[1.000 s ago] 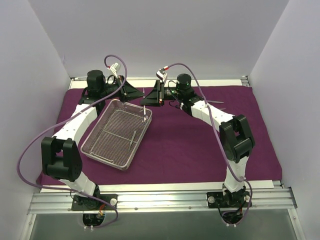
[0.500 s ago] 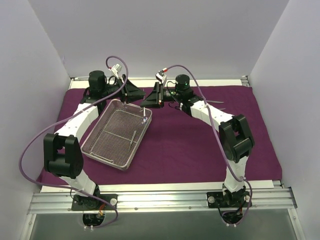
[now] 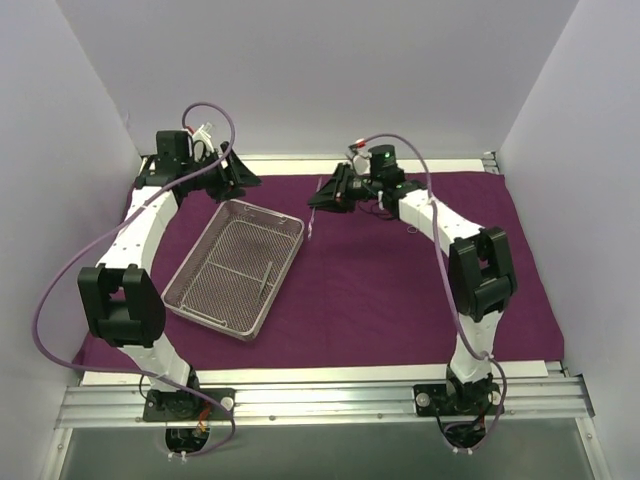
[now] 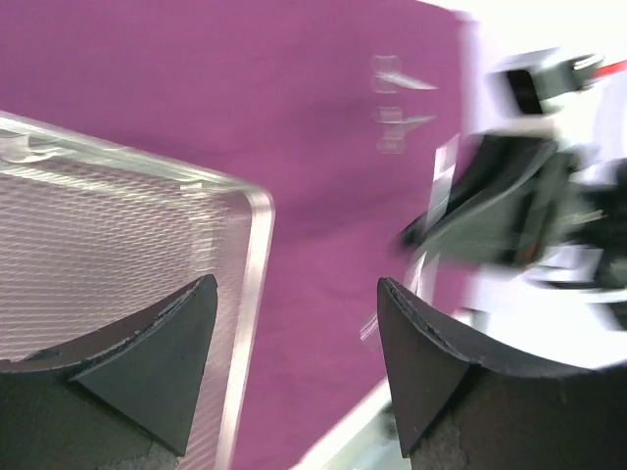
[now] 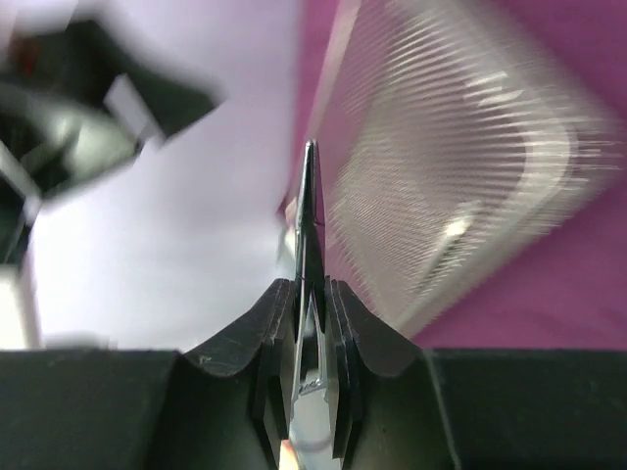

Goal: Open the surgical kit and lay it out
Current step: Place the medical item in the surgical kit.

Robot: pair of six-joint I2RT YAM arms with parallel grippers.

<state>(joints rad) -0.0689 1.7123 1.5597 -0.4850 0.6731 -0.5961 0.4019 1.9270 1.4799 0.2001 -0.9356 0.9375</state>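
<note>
The purple cloth (image 3: 400,290) lies spread over the table. On it, left of the middle, the silver mesh tray (image 3: 215,270) sits askew with one thin instrument (image 3: 266,277) inside. My right gripper (image 3: 320,197) hovers past the tray's far right corner, shut on another thin metal instrument (image 5: 311,186) whose tip hangs down (image 3: 312,224). At the back left, my left gripper (image 3: 240,180) stands open with nothing in it, and the tray's corner (image 4: 257,225) shows between its fingers (image 4: 416,333). Two more instruments (image 4: 397,103) lie on the cloth further off.
White walls close in the back and both sides. A metal rail (image 3: 320,395) runs along the near edge with both arm bases on it. Purple cables loop over each arm.
My left gripper opened and drew back toward the back left corner. My right gripper closed on the instrument at the tray's far corner and moved it down and to the right.
</note>
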